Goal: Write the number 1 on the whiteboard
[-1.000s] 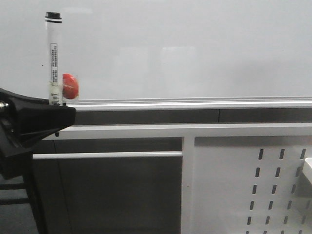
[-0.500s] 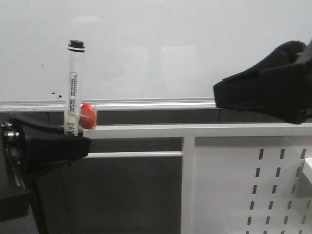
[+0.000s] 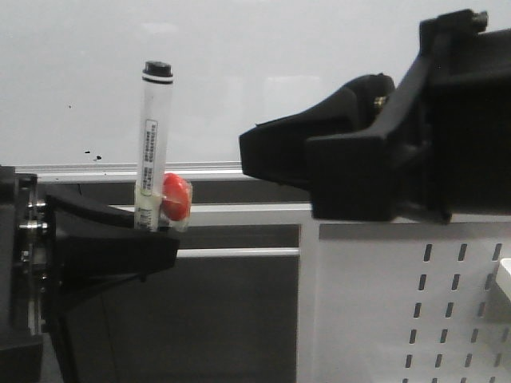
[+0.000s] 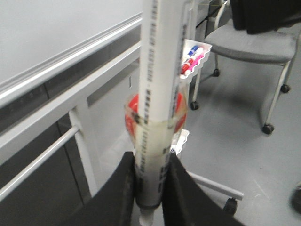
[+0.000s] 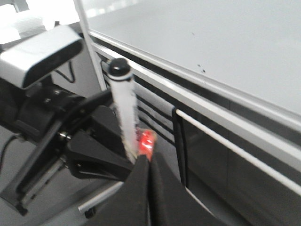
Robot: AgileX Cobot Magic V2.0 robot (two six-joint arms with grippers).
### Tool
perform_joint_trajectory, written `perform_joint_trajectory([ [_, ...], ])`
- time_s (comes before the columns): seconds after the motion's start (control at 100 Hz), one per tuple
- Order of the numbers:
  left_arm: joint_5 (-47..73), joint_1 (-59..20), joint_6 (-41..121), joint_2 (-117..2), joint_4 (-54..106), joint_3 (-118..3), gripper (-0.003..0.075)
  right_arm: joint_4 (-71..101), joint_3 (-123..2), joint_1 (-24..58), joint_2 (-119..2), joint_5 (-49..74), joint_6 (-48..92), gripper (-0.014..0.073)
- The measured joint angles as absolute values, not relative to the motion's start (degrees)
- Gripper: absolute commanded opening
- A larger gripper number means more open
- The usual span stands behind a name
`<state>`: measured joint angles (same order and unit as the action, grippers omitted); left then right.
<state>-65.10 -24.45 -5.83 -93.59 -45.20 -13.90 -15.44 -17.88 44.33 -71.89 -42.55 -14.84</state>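
Two end effectors face each other below the board; no number 1 is visible on it yet.

I have the left end effector clamped on the lower part of a white cylindrical marker with a black cap and a red round tag, standing nearly upright. The right end effector is close beside the marker; its fingers appear pressed together in the wrist view. The large glossy white whiteboard with its silver aluminium rail sits behind and above, bare but for a few tiny dots. I judge this as the handover step: next I need the right side to open, and take hold of the marker itself, then the left to let go.
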Motion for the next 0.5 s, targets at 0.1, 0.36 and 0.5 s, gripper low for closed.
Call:
perform_joint_trajectory([
  [0.1,-65.1,-24.5,-7.0,-93.6,-46.6,-15.2,-0.0021,-16.9,-17.9,44.3,-72.1,-44.7,-14.8,-0.0048],
  [0.36,-65.2,-24.5,-9.3,-93.7,-49.8,-16.6,-0.0021,-18.6,-17.9,44.3,-72.1,-47.7,-14.8,0.015],
  [0.5,-65.2,-24.5,-10.7,-93.8,-50.9,-16.6,-0.0021,-18.7,-17.9,44.3,-72.3,-47.9,-14.8,0.0193],
])
